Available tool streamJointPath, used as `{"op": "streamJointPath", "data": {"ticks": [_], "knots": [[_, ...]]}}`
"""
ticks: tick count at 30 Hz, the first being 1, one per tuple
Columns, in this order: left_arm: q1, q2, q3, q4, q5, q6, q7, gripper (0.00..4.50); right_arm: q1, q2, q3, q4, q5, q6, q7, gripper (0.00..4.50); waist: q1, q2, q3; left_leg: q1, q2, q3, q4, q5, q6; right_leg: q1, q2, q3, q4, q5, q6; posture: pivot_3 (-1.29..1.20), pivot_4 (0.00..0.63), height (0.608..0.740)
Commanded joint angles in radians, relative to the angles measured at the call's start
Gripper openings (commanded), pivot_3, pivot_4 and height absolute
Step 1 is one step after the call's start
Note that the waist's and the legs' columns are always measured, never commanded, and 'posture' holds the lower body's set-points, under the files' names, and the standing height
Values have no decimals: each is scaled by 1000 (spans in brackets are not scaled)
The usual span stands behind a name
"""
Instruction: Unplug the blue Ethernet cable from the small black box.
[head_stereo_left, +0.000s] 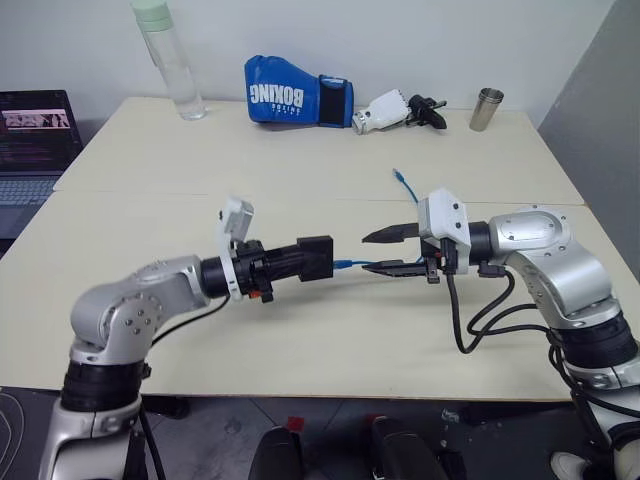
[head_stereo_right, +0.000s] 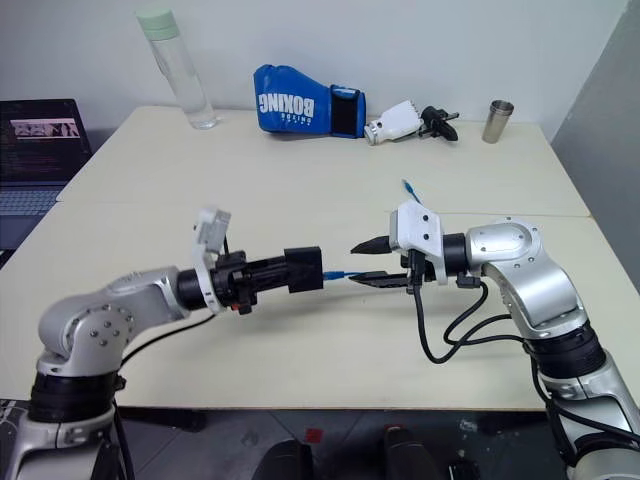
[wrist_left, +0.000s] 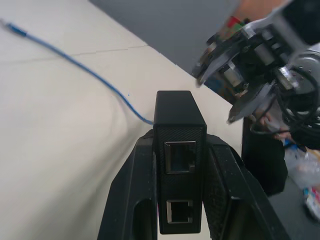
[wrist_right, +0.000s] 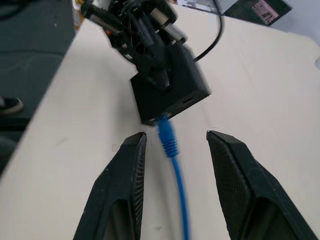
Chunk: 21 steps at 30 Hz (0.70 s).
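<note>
I see my left end effector clamped on the small black box, holding it up above the pale bench. In the left wrist view the two black fingers press against the sides of the box, and two empty ports face the camera.

The blue Ethernet cable is plugged into the side of the box that faces my right arm. Its blue boot sits right at the port, and the cord runs away from the box, passing between the fingers of my right end effector. Those fingers stand apart on either side of the cord, not touching it. The free end of the cable sticks up just beyond my right wrist.

Well beyond the box, at the far edge of the bench, I see a blue boxing glove, a clear water bottle, a small metal cup and a white and black gadget. A laptop sits off the bench's left side.
</note>
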Motion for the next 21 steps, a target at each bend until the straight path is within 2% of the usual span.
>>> {"op": "streamJointPath", "data": {"ticks": [1, 4, 11, 12, 15, 21], "knots": [[-82, 50, -29, 29, 25, -24, -127, 779, -16, 1, -38, -60, 109, 172, -29, 2012, 0, 0, 0, 0, 0, 0, 0, 0, 0, 0, 0, 0, 0, 0, 0, 0, 150, 740], [-127, 82, -70, 51, 70, -45, -205, 779, -51, 10, -28, -62, 142, 245, -44, 2012, 0, 0, 0, -1, 0, 0, 0, 0, 0, -1, 0, 0, -1, 0, 0, 0, 150, 740], [-144, 87, -98, 62, 134, -74, -260, 779, -87, -15, -46, -71, 213, 314, -8, 2012, -1, 0, 0, -2, 0, 0, 0, 0, 0, -1, 0, -1, -2, 0, 0, 0, 150, 740], [-142, 85, -98, 56, 136, -73, -261, 779, -92, -17, -45, -70, 216, 322, -11, 2372, -1, 0, 0, -2, 0, 0, 0, 0, 0, -1, 0, -1, -2, 0, 0, 0, 150, 740], [-141, 73, -97, 40, 140, -70, -260, 779, -120, 9, -27, -59, 222, 363, -48, 2946, -1, 0, 0, -2, 0, 0, 0, 0, 1, -1, 0, 0, -2, 0, 0, 0, 150, 740], [-145, 73, -98, 32, 147, -71, -271, 779, -191, 69, 32, 7, 195, 409, -89, 2950, -2, 0, 0, -2, 0, 0, -1, 0, 1, -2, 0, 0, -1, 0, 0, 0, 150, 740]]}}
